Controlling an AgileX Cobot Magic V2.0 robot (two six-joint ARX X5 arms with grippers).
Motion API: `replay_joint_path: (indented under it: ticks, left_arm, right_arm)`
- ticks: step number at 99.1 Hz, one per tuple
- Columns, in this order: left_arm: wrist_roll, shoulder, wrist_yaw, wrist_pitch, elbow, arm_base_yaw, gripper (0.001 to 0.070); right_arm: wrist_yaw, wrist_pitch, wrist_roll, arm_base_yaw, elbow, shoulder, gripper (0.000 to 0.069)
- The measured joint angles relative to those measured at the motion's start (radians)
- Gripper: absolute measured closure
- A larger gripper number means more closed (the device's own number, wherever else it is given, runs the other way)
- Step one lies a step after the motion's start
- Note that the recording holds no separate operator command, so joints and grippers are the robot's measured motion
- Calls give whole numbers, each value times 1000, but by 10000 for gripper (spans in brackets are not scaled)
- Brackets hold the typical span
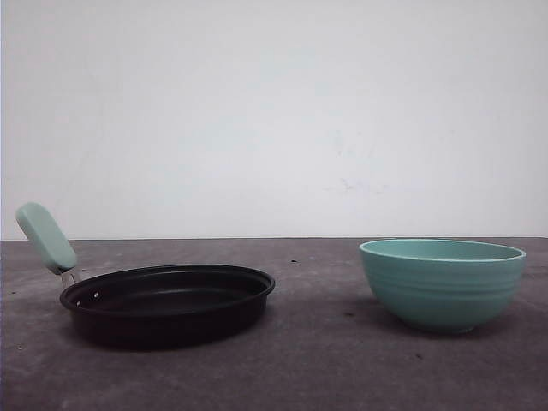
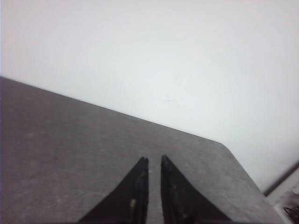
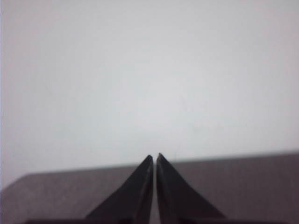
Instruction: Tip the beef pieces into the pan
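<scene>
A: Pan (image 1: 168,301) sitting on the counter (image 1: 325,360), well left of the bowl (image 1: 442,282). Mint handle (image 1: 45,237) sticking up and away from the bowl, on a short metal stem. Inside of the pan looks bare black.

B: Beef pieces?

A: Can't tell. Bowl seen side-on from the front, rim hiding whatever sits inside. Presumably in there.

B: Handling?

A: Bowl likely ceramic: stiff, some weight, glazed so slippery, chips if knocked. Best bet: pinch the rim wall on the side away from the pan, tip toward the pan. Chunks small and loose, likely to tumble out in a rush, so tilt slowly. Pan light and shallow, may skid if bumped.

B: Pincers?

A: Left pincer (image 2: 154,161) nearly closed, thin gap between tips, holding nothing, over bare counter. Right pincer (image 3: 155,157) tips almost touching, also holding nothing.

B: View differences?

A: Front gives pan and bowl layout. Wrist views give finger state plus counter edge and wall.
</scene>
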Motion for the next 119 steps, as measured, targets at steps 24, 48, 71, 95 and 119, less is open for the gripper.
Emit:
replay_joint_path:
  ticks: [24,48,71,95,119]
  left_arm:
    - [-11,5,39,-45,-2,0,482]
    - [88,36,9,-185,58,0,317]
    - [172,102,-14,-180,137,0,18]
    - [117,201,-22,-253,138,0,18]
    - [8,360,-19,-180,-2,-1,18]
  right_arm:
    - [-92,-72,-22,0,3,19,625]
    - [-105,-178,-43,0,159,177,202]
    - [-105,-205,-52,0,296,359,8]
    - [-103,-303,-52,0,308,499,7]
    - [-102,-452,-52,0,308,615,7]
